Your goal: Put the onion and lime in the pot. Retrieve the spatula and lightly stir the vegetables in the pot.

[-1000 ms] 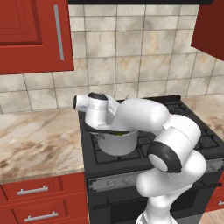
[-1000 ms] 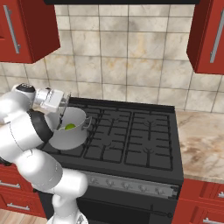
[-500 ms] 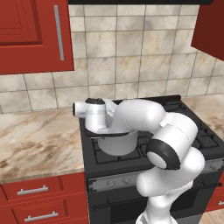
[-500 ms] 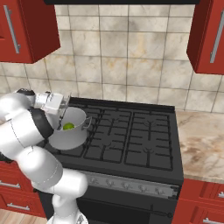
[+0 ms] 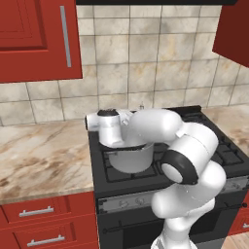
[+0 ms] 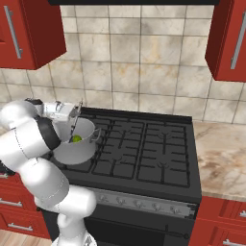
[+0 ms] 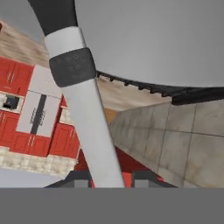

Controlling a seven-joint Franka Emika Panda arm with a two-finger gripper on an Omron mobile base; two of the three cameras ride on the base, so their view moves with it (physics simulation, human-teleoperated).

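The stirring step was in hand. The wide grey steel pot (image 6: 76, 145) with loop side handles sat on the front left burner of the black gas stove (image 6: 144, 158), near that stove's left edge, and the small bright green lime (image 6: 76, 139) lay inside on its pale floor. The reddish-purple onion could not be made out in the pot; the arm and the near wall hid much of the interior, so it was probably in there but that is only a judgement.

The two-finger gripper (image 6: 72, 111) was pinched on the spatula (image 6: 76, 122): in the hand view the thin silver-grey handle (image 7: 94, 131) rose from between the two dark finger tips, which pressed against it on either side, toward the blade end. From the right base view the handle slanted down from the gripper into the pot, ending close to the lime.

The white arm (image 5: 189, 160) reached left across the stove front, elbow bent, its wrist lying roughly level over the pot's left rim.

The next move likely called for a small, slow sweep of the blade across the pot floor, gentle enough not to tip the pot or flick the lime out.
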